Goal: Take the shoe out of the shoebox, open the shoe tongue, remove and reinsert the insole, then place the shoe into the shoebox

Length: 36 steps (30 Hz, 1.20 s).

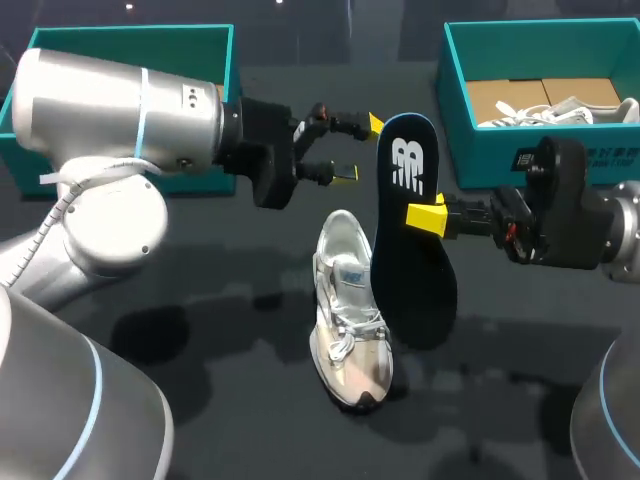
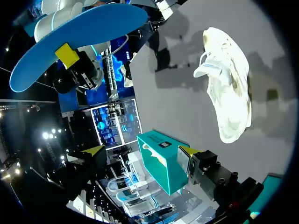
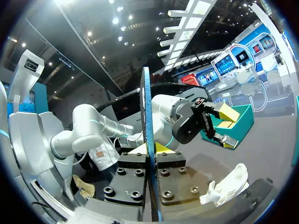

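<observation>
Shoe (image 1: 345,320) — partly behind upright insole (image 1: 415,270)

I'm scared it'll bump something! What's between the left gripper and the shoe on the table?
Nothing: the head view shows only bare black table between the left gripper and the shoe. The insole hangs beside the shoe.

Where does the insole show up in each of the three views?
Head view: insole stands upright beside the shoe, held in the right gripper.
Left wrist view: blue underside showing, held in the right gripper, across from the shoe.
Right wrist view: edge-on in the right gripper.
Shared landmark: the pale shoe.
</observation>
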{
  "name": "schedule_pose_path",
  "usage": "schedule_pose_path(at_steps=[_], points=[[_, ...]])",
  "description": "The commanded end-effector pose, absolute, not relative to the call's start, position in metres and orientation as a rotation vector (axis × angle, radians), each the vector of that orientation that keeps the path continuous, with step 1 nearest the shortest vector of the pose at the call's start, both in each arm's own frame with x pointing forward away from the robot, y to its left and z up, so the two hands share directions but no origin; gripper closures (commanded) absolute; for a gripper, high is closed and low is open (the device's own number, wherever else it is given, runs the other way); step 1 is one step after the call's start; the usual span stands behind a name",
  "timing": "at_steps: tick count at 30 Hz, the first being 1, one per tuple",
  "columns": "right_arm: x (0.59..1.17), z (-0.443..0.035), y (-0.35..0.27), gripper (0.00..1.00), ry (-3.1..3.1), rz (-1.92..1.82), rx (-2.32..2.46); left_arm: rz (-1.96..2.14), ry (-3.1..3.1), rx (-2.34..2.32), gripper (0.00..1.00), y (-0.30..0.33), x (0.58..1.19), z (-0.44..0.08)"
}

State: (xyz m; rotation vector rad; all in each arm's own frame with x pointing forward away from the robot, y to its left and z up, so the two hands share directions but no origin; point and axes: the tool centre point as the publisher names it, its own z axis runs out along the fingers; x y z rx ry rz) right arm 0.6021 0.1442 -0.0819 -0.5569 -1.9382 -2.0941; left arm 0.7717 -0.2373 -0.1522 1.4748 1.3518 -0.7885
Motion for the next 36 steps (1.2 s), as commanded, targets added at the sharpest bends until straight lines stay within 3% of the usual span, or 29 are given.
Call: schedule_pose_path(at_steps=[1, 12, 15, 25, 36], points=[[0.601, -0.083, 0.146, 1.0, -1.94, -2.095, -0.561, -0.831, 1.309, 1.413, 0.0, -0.237, 0.772, -0.154], [0.693, -0.095, 0.123, 1.0, -1.823, -1.979, -0.87, -0.865, 1.34, 1.292, 0.0, -0.205, 0.781, -0.135], [0.718, -0.112, 0.108, 1.0, -1.671, -2.027, -0.905, -0.673, 1.458, 1.24, 0.0, -0.203, 0.795, -0.136], [0.718, -0.112, 0.108, 1.0, -1.671, -2.027, -0.905, -0.689, 1.465, 1.25, 0.0, -0.205, 0.795, -0.139], [0.774, -0.136, 0.11, 1.0, -1.537, -1.724, -1.117, -0.943, 1.367, 1.233, 0.0, -0.205, 0.807, -0.141]])
